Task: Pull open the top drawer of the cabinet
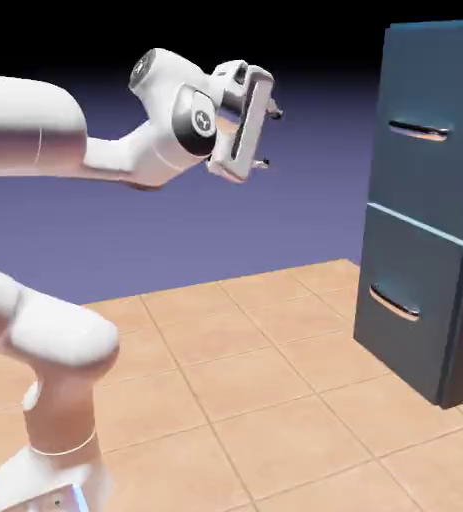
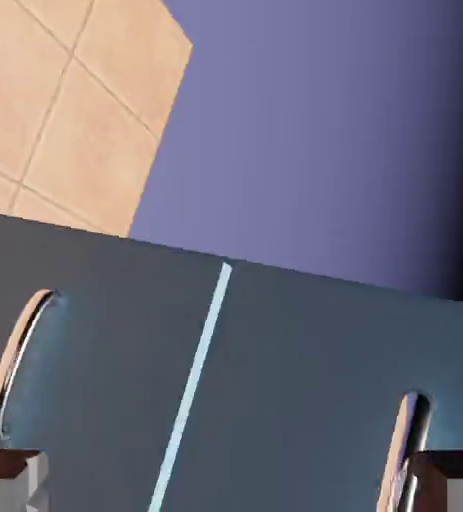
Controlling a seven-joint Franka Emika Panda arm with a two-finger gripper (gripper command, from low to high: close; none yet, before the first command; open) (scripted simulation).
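gripper [image 1: 272, 138] upper middle of exterior view, jaws spread, nothing grasped | top drawer [image 1: 427, 135] upper right, well apart | its handle [image 1: 419, 131] lies rightward of jaws, long axis roughly level

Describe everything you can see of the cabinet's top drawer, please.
The top drawer is a flat, dark steel-blue rectangular front, seemingly painted, in the cabinet's upper half. One slim, silvery bar handle runs across its middle. It stands upright and closed, a pale line marking its lower edge. Nothing touches it; the open fingers are well short of the handle.
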